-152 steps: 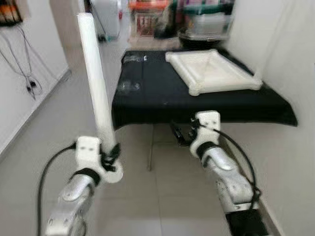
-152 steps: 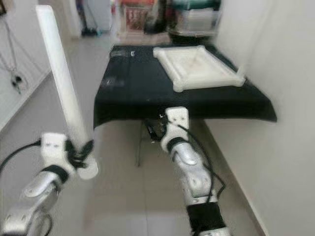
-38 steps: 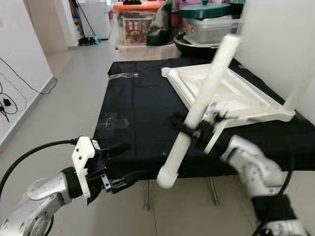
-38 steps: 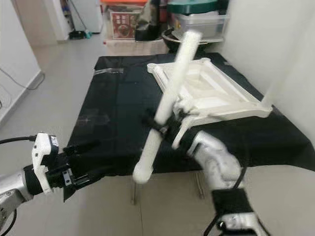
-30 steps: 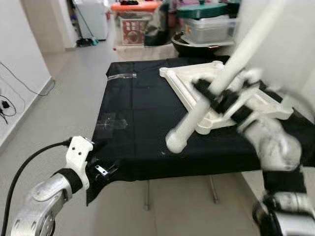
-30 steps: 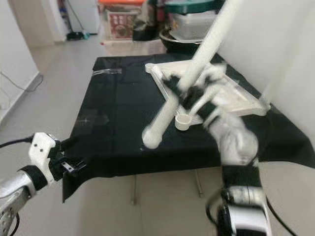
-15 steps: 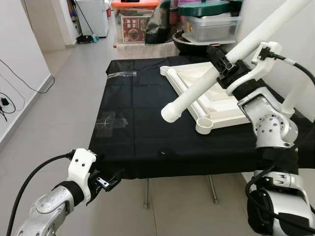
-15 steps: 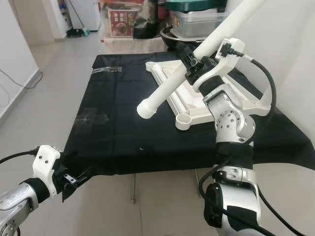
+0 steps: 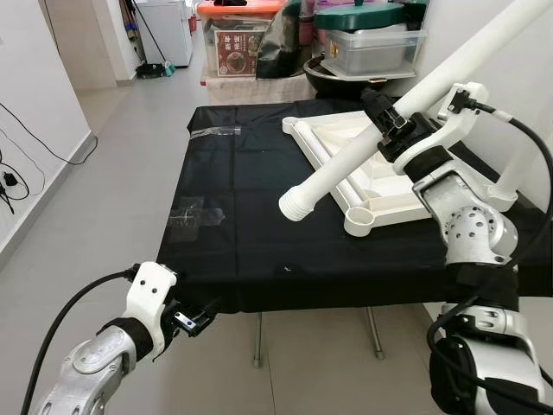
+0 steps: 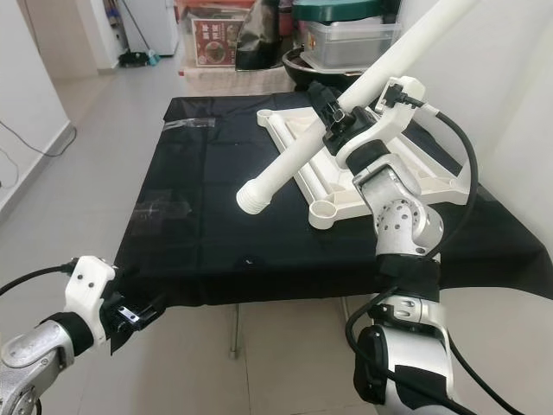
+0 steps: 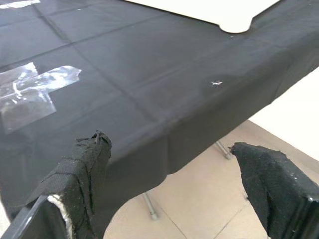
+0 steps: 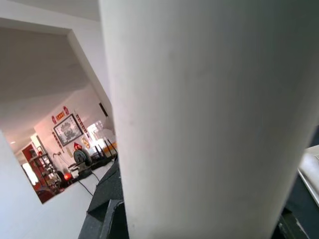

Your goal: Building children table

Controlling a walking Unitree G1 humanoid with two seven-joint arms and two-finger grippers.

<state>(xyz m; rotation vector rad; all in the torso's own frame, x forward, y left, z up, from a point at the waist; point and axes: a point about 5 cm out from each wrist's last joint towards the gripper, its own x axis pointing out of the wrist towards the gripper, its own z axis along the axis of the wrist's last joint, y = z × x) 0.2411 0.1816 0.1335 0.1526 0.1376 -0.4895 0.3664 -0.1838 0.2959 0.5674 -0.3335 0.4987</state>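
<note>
- My right gripper (image 9: 386, 118) is raised over the far right part of the table, its black fingers clamped around the long white plastic tube leg (image 9: 393, 112).
- The leg slants through the air: its ribbed open end (image 9: 294, 205) hangs low over the black cloth-covered table (image 9: 233, 216), and the other end rises up and to my right, out past the top of the eye views.
- In my right wrist view the leg (image 12: 209, 124) stands close against the camera, with a white room and a framed picture on the wall (image 12: 68, 130) behind it.
- The white rectangular plastic tabletop (image 9: 380, 177) lies upside down on the right half of the cloth, a round socket (image 9: 359, 222) at its near corner, just beyond the leg's low end.
- My left gripper (image 9: 197, 316) is low, at the near left corner of the table by the hanging cloth edge. My left wrist view shows its fingers (image 11: 82, 169) spread apart and holding nothing.
- Clear tape patches (image 9: 192, 213) are stuck on the cloth at my left.
- Storage boxes with a green lid (image 9: 367, 35) stand beyond the table.
</note>
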